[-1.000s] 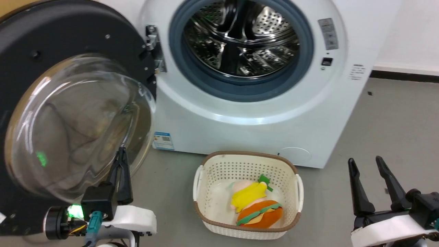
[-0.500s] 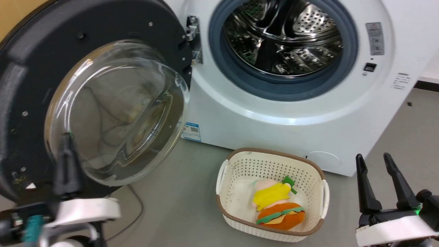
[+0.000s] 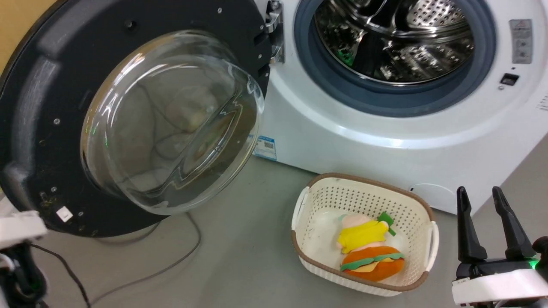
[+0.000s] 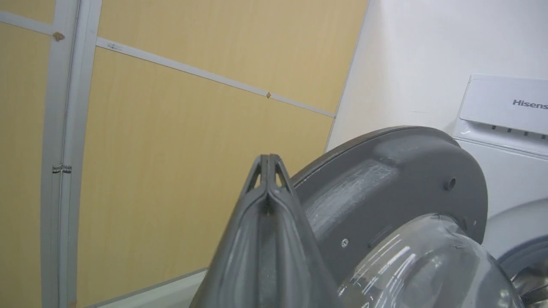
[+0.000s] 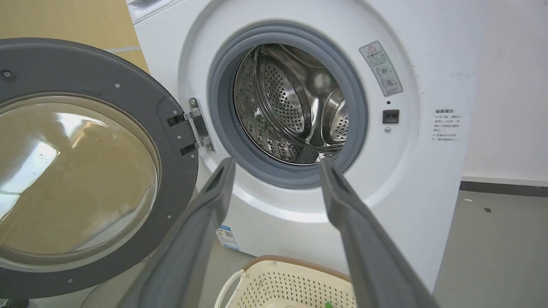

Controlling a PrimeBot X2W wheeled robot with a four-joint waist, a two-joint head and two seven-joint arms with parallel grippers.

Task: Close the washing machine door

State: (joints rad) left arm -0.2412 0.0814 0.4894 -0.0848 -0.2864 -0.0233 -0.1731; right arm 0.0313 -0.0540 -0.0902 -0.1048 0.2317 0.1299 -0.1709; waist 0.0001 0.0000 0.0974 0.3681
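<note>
Grey floor (image 3: 248, 273), white washing machine (image 3: 364, 158) standing on it, 1 cream basket (image 3: 329, 201), 1 dark cable (image 3: 199, 239)

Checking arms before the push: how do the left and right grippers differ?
The left gripper is shut, jaws pressed together; the right gripper is open, jaws apart. The left gripper points past the washing machine door's rim toward the yellow wall; the right gripper faces the washing machine's opening. Both hold nothing.

door (image 3: 38, 128) left of washing machine (image 3: 385, 145); basket (image 3: 325, 201) in front
</note>
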